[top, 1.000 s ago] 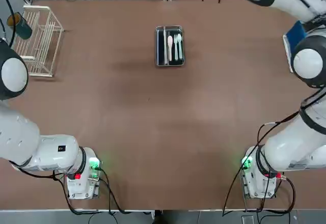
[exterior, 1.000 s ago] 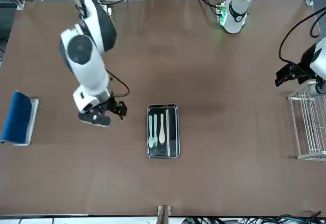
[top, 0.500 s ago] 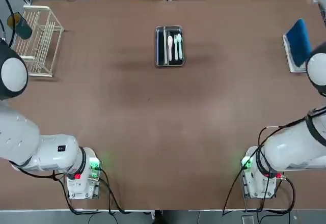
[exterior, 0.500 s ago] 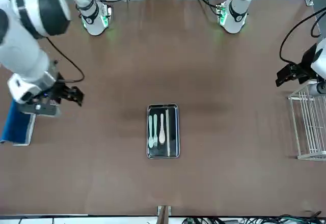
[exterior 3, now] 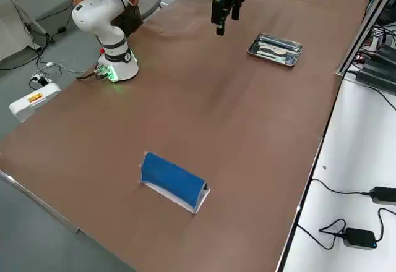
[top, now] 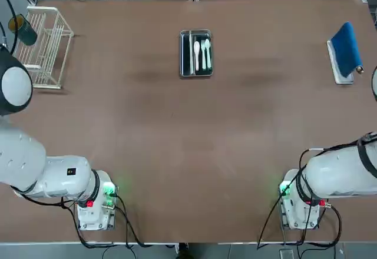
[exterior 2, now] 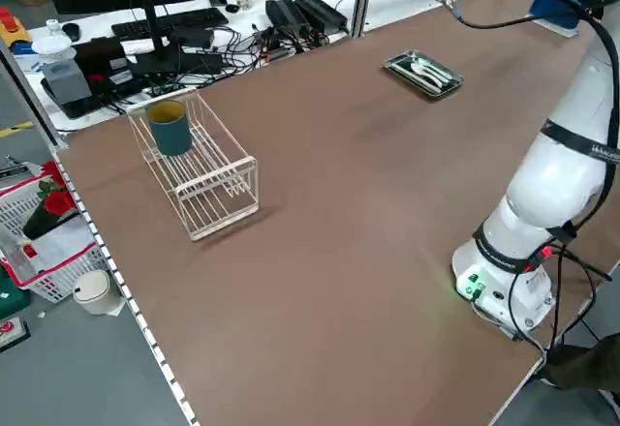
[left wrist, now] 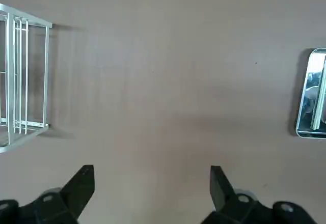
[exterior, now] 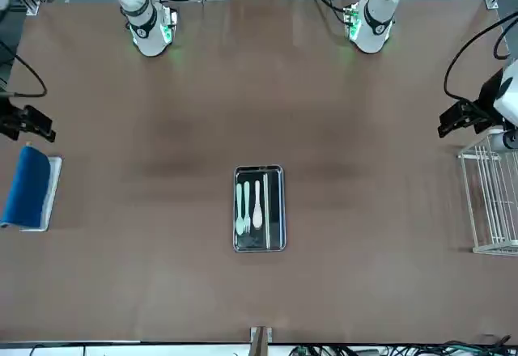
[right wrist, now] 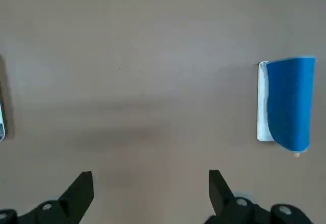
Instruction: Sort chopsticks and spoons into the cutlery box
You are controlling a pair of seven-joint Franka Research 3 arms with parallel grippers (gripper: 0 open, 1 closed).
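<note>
Cutlery box (top: 196,53) sits far-centre on the surface (top: 188,153), well apart from both arms. Inside: two spoons (exterior: 248,203) and a fork between them lying lengthwise side by side in the compartments; a thin pale line beside them reads as chopsticks (exterior: 266,204), tho too slim to count. No loose cutlery seen anywhere else on the surface, so sorting looks done or nearly so (judgement). Left gripper (left wrist: 152,188) hangs near the white wire rack (top: 44,46) at its own side, fingers spread wide, nothing between them. Right gripper (right wrist: 151,191) hangs off near the blue-topped holder (top: 344,52), fingers likewise parted and empty. Cup (exterior 2: 170,127) sits in the rack. Risks from here, all judgement: w/ both arms out at the edges, a sweep back toward centre could clip rack or holder, since both are light-looking and unanchored. Box is shiny metal on a smooth surface, so any low pass by an arm could shove it or tip it and spill the spoons. Spoons lie loose, close together; a nudge could make them ride over the divider into the chopstick slot and undo the sort. Cables trail off the arm bases (top: 94,203) and could snag on a wide swing.
</note>
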